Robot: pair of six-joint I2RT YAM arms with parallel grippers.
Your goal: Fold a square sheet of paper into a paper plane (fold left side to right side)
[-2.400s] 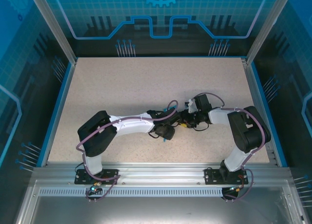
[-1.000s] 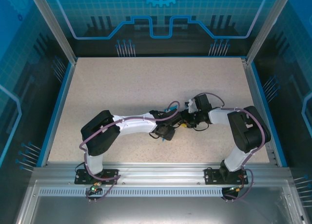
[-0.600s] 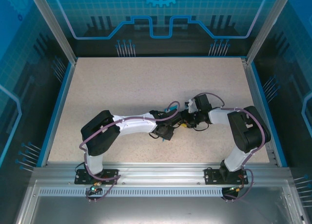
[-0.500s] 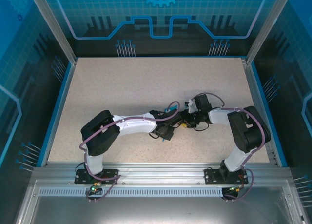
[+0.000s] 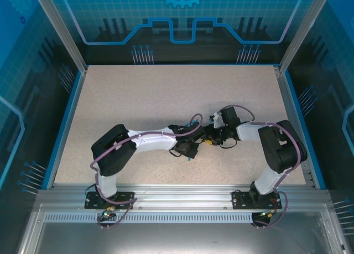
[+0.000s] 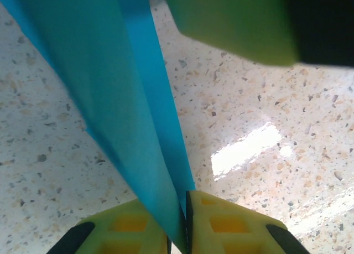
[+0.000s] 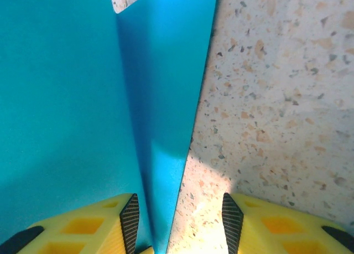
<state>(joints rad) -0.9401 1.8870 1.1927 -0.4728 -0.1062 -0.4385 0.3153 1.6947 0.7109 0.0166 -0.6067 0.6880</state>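
The square sheet of paper (image 6: 110, 99) is bright cyan-blue and folded into layers with a lengthwise crease. My left gripper (image 6: 178, 223) is shut on its narrow end, the yellow fingers (image 6: 227, 226) pinching the layers just above the tabletop. In the right wrist view the paper (image 7: 66, 99) spreads over the left side, its edge running down between the fingers. My right gripper (image 7: 177, 221) stands open there, over paper edge and bare table. From above, both grippers meet at mid-table, left (image 5: 188, 150) and right (image 5: 209, 136). From this close I cannot tell whether the shape is the paper plane.
The speckled beige tabletop (image 5: 166, 93) stretches wide behind and to both sides of the arms. Blue rails (image 5: 66, 121) and dark, blue-patterned walls enclose it. A yellow finger of the right gripper (image 6: 232, 21) hangs close above the paper in the left wrist view.
The left arm's elbow shifted slightly right since the earliest frame, and its gripper head nudged a little at mid-table. The right arm has stayed still.
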